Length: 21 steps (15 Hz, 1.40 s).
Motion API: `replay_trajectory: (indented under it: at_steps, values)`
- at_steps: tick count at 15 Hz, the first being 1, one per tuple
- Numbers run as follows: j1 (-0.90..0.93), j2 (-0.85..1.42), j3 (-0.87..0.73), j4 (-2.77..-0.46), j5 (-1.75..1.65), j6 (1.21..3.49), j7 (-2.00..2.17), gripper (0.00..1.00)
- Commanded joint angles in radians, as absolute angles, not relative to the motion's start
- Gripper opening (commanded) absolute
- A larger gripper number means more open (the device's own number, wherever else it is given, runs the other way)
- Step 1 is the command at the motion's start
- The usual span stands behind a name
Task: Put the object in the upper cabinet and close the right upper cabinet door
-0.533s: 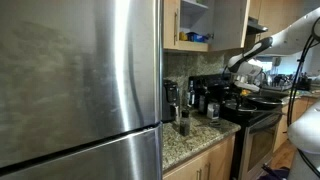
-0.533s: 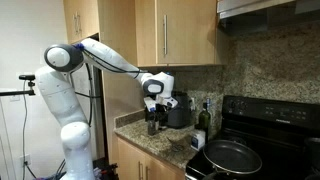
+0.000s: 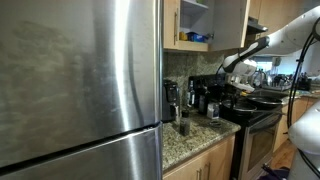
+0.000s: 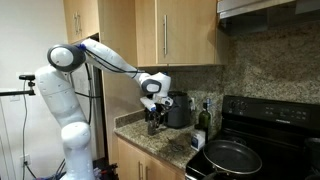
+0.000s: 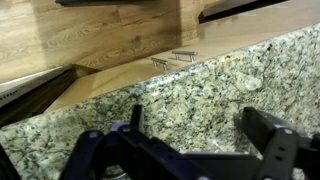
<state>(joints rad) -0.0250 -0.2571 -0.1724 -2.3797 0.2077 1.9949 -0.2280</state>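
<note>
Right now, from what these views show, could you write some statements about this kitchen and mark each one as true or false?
1. The hand is open and holds nothing. True.
2. The hand is inside the upper cabinet. False: it is over the granite counter.
3. A dark pan sits on the stove. True.
4. The fridge is white. False: it is bare steel.
5. The upper cabinet is shut. False: in an exterior view its door stands open, and something blue lies on a shelf.
</note>
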Motion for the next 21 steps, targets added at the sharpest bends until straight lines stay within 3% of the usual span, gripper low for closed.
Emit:
replay_trajectory:
  at_steps: [1,5,13,14,19,21]
  values:
    - [-0.013,-0.255,-0.172,-2.376,0.230,1.951,-0.411,1.00]
    - [-0.009,-0.266,-0.167,-2.408,0.341,2.048,-0.427,1.00]
    - [-0.005,-0.242,-0.189,-2.360,0.292,1.928,-0.751,1.00]
    - [0.064,-0.231,-0.099,-2.309,0.333,1.947,-0.670,1.00]
    - [0.180,-0.158,0.027,-2.125,0.318,1.893,-0.697,1.00]
    - [0.197,-0.123,0.090,-2.030,0.250,1.977,-0.589,1.00]
